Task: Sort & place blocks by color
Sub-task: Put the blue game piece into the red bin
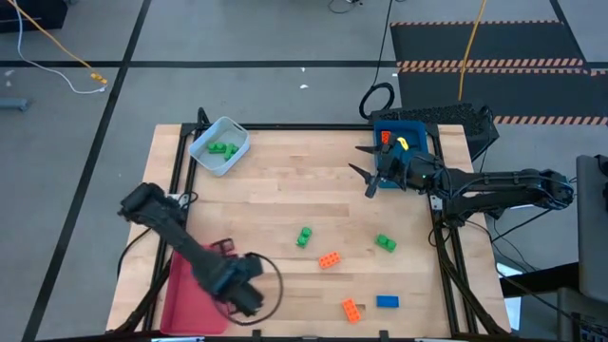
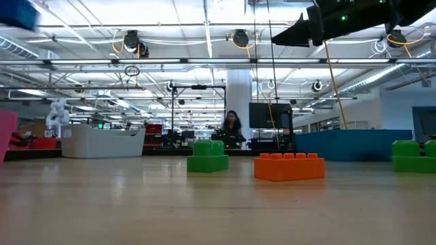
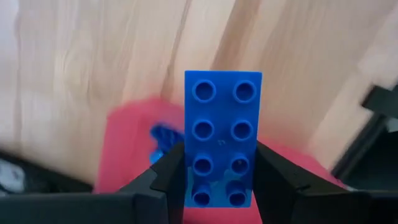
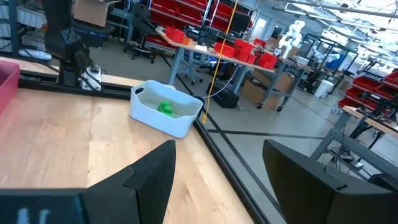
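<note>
High view showed me partway through: my left gripper (image 3: pixel 211 180) pinched a blue block (image 3: pixel 222 134) over the red tray (image 1: pixel 190 294), my right gripper (image 1: pixel 366 171) hung spread by the blue tray (image 1: pixel 418 119), green blocks (image 1: pixel 223 149) sat sorted far left, and five blocks (image 1: pixel 330 259) lay loose.

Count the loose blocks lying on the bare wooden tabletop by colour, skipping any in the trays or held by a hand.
Green blocks: 2
Orange blocks: 2
Blue block: 1
Total: 5
</note>
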`<state>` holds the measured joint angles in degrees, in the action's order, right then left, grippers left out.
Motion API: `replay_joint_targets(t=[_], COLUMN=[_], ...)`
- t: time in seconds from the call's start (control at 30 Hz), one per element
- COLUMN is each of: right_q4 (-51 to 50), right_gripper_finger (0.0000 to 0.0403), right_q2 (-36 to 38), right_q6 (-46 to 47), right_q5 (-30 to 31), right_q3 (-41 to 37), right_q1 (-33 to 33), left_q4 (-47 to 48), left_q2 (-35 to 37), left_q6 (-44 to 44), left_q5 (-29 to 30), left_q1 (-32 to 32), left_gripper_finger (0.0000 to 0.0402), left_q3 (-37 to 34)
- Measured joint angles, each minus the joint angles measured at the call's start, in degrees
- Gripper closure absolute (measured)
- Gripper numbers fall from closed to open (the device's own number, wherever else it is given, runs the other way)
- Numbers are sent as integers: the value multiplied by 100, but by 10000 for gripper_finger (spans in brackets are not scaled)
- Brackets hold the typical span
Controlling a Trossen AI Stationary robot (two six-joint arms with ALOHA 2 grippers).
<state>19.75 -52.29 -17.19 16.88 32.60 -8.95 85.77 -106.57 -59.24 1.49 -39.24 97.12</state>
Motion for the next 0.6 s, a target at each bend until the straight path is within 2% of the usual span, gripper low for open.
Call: replay_joint_targets(t=[0.13,0.27,0.4,0.6], right_q4=[-9,-11,-5,34], right_gripper_finger=[165,165,165,165], right_q2=[2,2,1,0], right_q6=[7,63,106,173], right_q5=[0,-11,-16,-39], right_q3=[0,0,0,0], right_q1=[0,0,-1,0], left_q4=[180,207,220,202], left_q2=[320,352,242,235], left_q6=[-1203,-2331,-3045,-4159], left_q5=[-231,-463,-803,-822], left_q1=[-506,-989,-1415,-1780], left_gripper_finger=[263,263,263,263], left_q3=[-29,-33,-34,-136])
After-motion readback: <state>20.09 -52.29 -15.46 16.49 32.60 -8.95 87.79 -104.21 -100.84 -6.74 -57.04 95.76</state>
